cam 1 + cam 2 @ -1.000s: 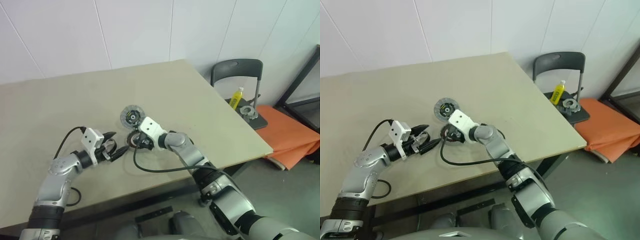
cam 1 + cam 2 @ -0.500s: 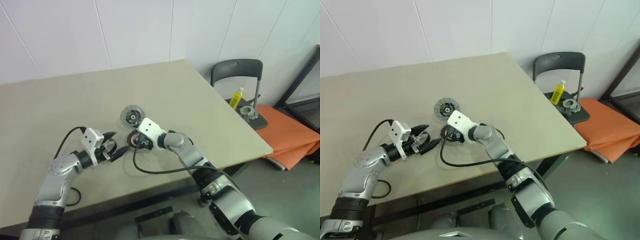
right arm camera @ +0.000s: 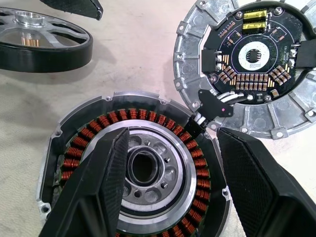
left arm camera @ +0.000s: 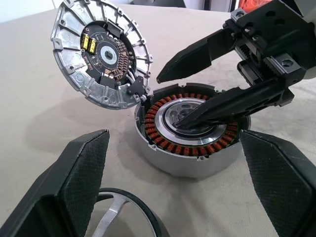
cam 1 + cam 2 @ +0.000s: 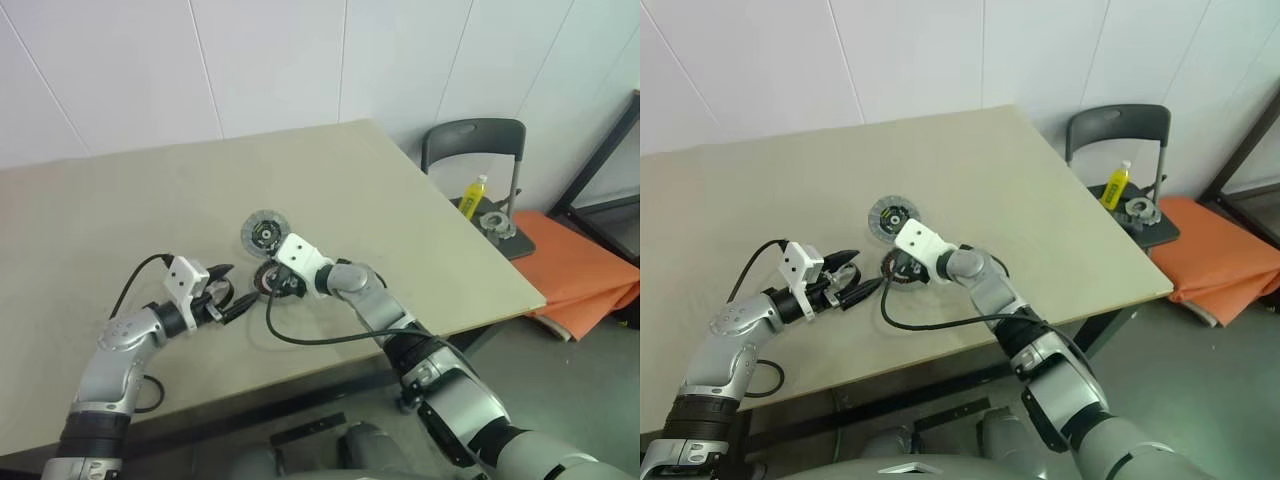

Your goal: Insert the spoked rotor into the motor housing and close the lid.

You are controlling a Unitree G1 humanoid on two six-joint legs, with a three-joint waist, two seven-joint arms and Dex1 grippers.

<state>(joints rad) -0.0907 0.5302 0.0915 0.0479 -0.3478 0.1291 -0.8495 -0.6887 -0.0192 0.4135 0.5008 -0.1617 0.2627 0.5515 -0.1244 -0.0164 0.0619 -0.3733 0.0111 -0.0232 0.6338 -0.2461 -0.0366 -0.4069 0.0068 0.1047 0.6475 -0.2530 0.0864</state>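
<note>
The motor housing (image 4: 192, 148) sits open on the table, with copper windings around a pale centre. Next to it is the lid (image 4: 98, 54), circuit-board face up and joined to the housing by short wires. My right gripper (image 3: 173, 133) is open over the housing: one finger dips into the centre and the other is outside the rim by the wires. I cannot tell whether they touch it. The spoked rotor (image 3: 44, 37) lies on the table between the fingers of my open left gripper (image 5: 225, 297), which points at the housing.
A black cable (image 5: 310, 338) hangs from my right arm above the table in front of the housing. The table's right edge (image 5: 490, 250) is near. Past it stands a chair (image 5: 472, 150) holding a yellow bottle (image 5: 473, 190), beside an orange mat (image 5: 580, 265).
</note>
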